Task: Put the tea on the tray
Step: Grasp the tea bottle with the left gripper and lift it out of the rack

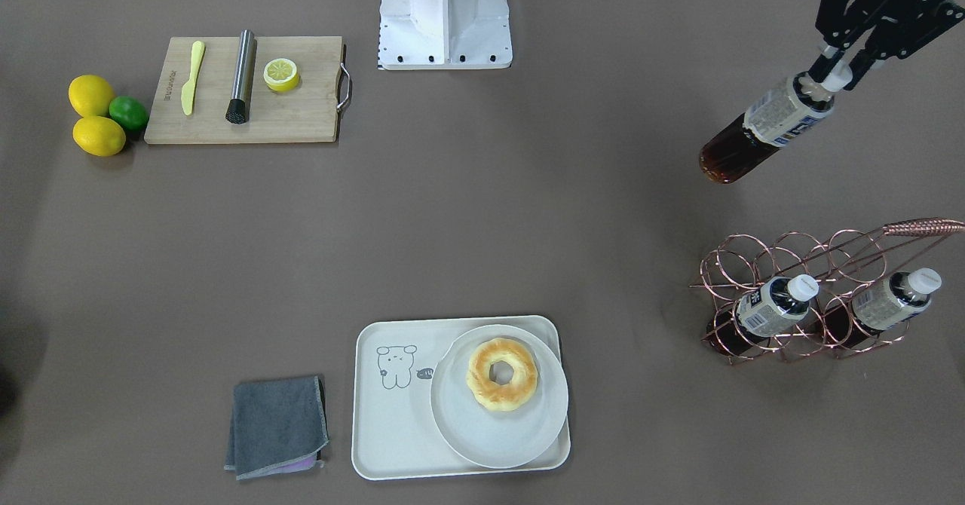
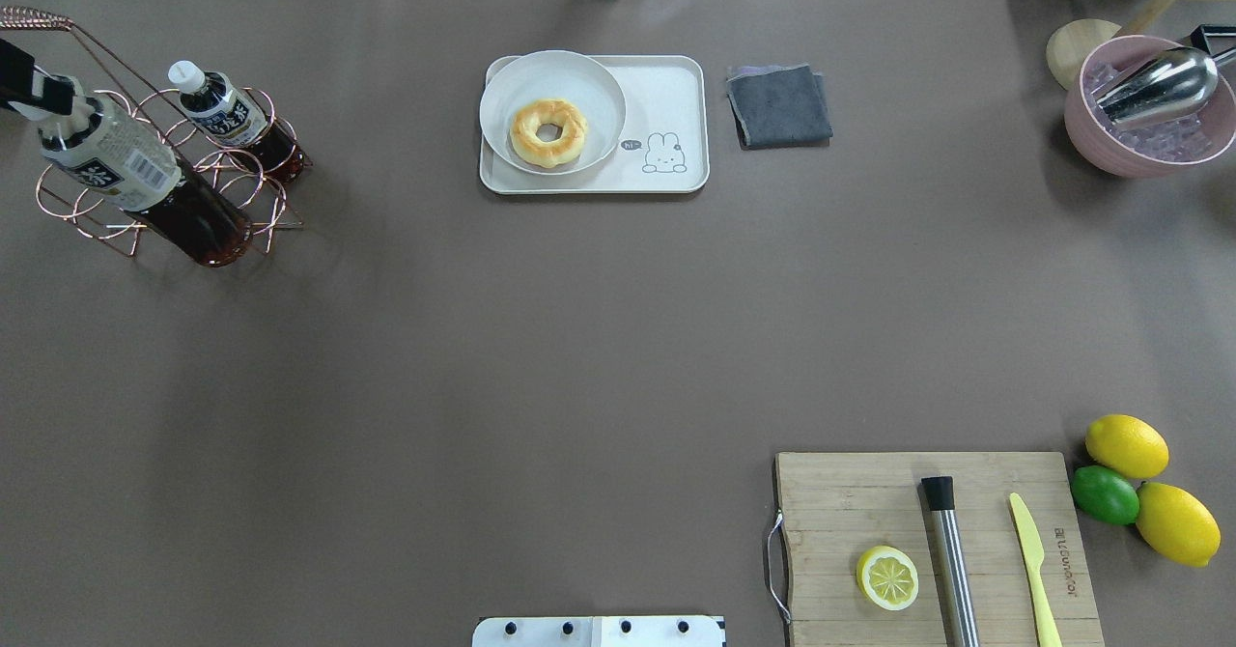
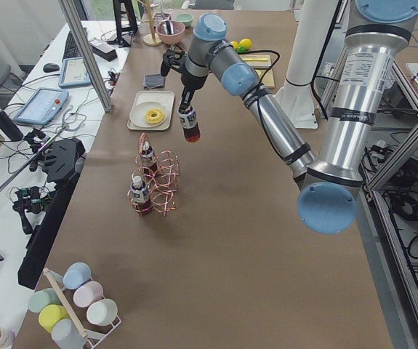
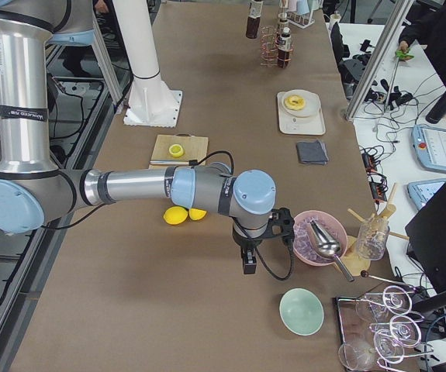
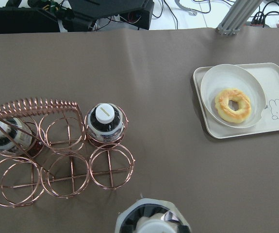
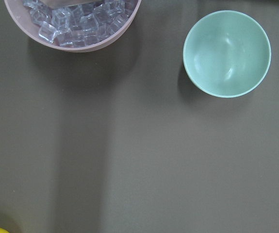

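Note:
My left gripper (image 1: 834,75) is shut on the white cap of a tea bottle (image 1: 761,124) and holds it tilted, clear of the table, on the robot's side of the copper wire rack (image 1: 791,260). The held bottle also shows in the overhead view (image 2: 135,183), in the left side view (image 3: 190,125), and at the bottom edge of the left wrist view (image 5: 151,221). Two more tea bottles (image 1: 773,309) (image 1: 893,301) stand in the rack. The cream-white tray (image 1: 392,422) (image 2: 666,97) (image 5: 277,87) lies far from the held bottle. My right gripper (image 4: 247,263) hangs near the pink ice bowl; I cannot tell whether it is open or shut.
A round white plate (image 1: 501,430) with a doughnut (image 1: 502,374) fills one half of the tray. A grey cloth (image 1: 277,426) lies beside the tray. A cutting board (image 1: 294,113), lemons and a lime (image 1: 94,117), a pink ice bowl (image 2: 1149,116) and a green bowl (image 6: 226,53) are elsewhere.

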You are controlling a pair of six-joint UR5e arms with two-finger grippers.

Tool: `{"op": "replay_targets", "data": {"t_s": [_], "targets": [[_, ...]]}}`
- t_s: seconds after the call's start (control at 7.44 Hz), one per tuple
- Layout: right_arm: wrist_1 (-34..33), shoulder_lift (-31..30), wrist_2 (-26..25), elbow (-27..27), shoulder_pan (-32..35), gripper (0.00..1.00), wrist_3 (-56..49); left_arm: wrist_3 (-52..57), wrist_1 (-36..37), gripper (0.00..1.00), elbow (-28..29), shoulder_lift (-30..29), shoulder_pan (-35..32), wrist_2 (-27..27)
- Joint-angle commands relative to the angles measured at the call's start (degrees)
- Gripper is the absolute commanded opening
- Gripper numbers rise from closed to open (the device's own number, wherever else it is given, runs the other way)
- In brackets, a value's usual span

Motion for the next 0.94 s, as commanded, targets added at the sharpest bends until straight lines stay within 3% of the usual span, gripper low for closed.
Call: {"op": "replay_targets", "data": {"t_s": [0.0, 0.13, 0.4, 0.81], "targets": [[-0.13, 0.06, 0.00, -0.17, 0.38, 1.00, -0.01, -2.91, 20.00, 0.00, -2.46, -15.40, 4.82, 3.13], [-0.13, 0.15, -0.09, -0.52, 0.38, 1.00, -0.01, -4.92, 25.94, 0.00, -2.47, -20.87, 7.45, 6.63], [-0.13, 0.23, -0.18, -0.61, 0.38, 1.00, -0.01, -10.45, 27.49, 0.00, -1.25, -25.04, 13.86, 12.09], [-0.13, 0.23, -0.27, -0.61, 0.38, 1.00, -0.01, -15.84, 28.88, 0.00, 5.86, -33.20, 22.30, 18.68]]}}
